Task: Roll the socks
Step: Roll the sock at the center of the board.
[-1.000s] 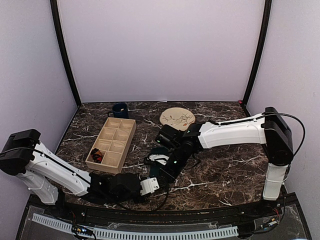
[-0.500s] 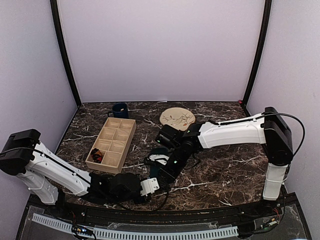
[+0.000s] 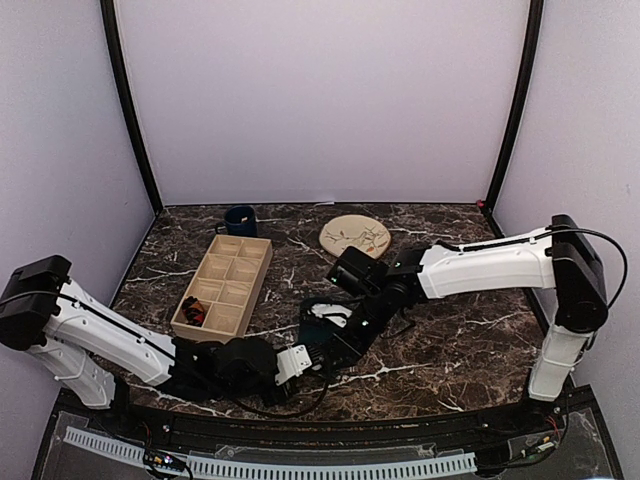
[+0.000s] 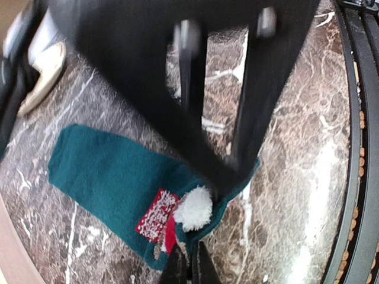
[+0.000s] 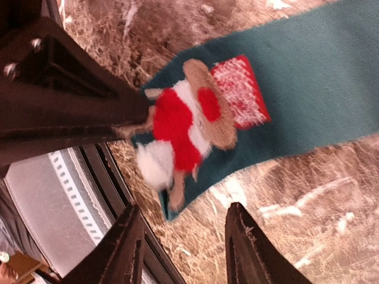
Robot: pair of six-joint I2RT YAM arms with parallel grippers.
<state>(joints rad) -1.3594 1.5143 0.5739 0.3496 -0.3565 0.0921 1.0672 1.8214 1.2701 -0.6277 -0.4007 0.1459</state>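
A teal-green sock (image 4: 112, 177) lies flat on the marble table, with a red patch, a white pom-pom (image 4: 193, 208) and a red, white and brown figure (image 5: 183, 121) near its end. My left gripper (image 4: 190, 260) is shut on the edge of that end. My right gripper (image 5: 185, 208) hovers just beyond the same end, open, with only marble between its fingers. From above, the sock (image 3: 322, 322) is mostly hidden under the two grippers, left (image 3: 305, 358) and right (image 3: 337, 343). A dark bundle with red and orange (image 3: 195, 312) sits in a tray compartment.
A wooden compartment tray (image 3: 240, 262) stands at the left, a dark blue mug (image 3: 240, 219) behind it. A round patterned plate (image 3: 355, 237) lies at the back centre. The black front rail (image 4: 361, 148) runs close to the sock's end.
My right gripper has opened, let go of the sock and drawn back to the right. My left gripper has shut on the sock's edge.
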